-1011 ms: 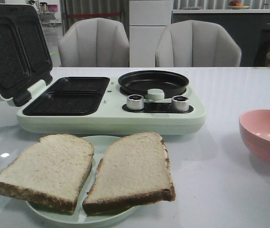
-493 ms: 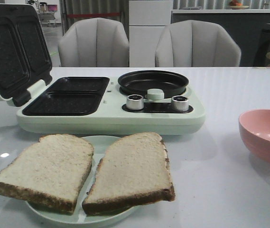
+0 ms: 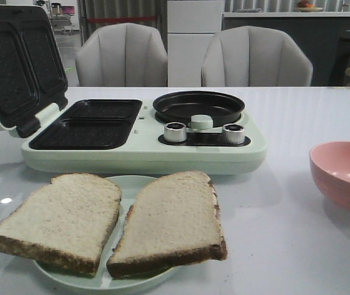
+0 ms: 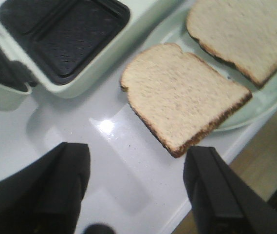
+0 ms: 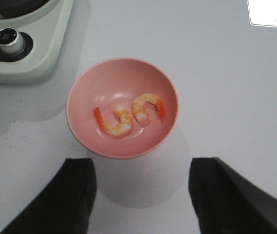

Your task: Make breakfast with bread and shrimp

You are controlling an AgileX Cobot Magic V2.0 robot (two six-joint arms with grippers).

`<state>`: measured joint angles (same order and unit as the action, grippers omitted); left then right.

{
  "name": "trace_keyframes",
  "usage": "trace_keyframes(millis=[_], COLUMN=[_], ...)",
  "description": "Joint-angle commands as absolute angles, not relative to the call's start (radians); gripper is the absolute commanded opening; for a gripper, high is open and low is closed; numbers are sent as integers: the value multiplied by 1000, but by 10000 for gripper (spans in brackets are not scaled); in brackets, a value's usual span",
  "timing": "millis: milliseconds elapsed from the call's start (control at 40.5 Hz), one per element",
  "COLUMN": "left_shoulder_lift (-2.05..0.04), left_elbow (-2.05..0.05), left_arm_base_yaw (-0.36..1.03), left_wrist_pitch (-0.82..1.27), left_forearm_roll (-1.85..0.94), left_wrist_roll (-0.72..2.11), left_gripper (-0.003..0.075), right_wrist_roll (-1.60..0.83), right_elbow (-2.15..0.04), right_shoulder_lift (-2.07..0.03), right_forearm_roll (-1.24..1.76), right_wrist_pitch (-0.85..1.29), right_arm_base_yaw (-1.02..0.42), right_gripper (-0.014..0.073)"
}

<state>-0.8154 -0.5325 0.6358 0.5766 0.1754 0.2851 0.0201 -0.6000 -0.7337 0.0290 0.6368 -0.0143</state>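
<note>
Two bread slices lie side by side on a pale green plate (image 3: 135, 182) at the table's front: the left slice (image 3: 61, 218) and the right slice (image 3: 171, 218). In the left wrist view the nearer slice (image 4: 182, 100) and the other slice (image 4: 245, 31) show. My left gripper (image 4: 138, 163) is open and empty, above bare table beside the nearer slice's corner. Two curled orange-pink shrimp (image 5: 115, 122) (image 5: 148, 107) lie in a pink bowl (image 5: 87, 92), seen at the right edge of the front view (image 3: 338, 163). My right gripper (image 5: 142, 173) is open and empty, just short of the bowl.
A pale green breakfast maker (image 3: 144, 157) stands behind the plate, its lid (image 3: 15, 67) raised at the left over two dark sandwich plates (image 3: 88, 126), with a round black pan (image 3: 199, 106) and two knobs (image 3: 176, 132) at its right. Two chairs stand beyond the table.
</note>
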Motion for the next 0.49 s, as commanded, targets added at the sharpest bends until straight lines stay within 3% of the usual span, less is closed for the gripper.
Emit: trace_keyframes(millis=[0, 271, 469], left_shoulder_lift=[-892, -1075, -1212], left_elbow=[-554, -481, -466], left_arm_base_yaw=[738, 932, 963], left_wrist_pitch=[530, 538, 530], left_forearm_roll=[314, 885, 1139], left_wrist_roll=[277, -147, -363], left_gripper=[457, 457, 457], right_wrist_roll=[17, 17, 17], right_elbow=[-633, -633, -633], right_shoulder_lift=[-735, -735, -735], right_forearm_roll=[27, 27, 27], right_wrist_pitch=[563, 563, 563], right_arm_base_yaw=[-12, -12, -12], right_gripper=[526, 526, 526])
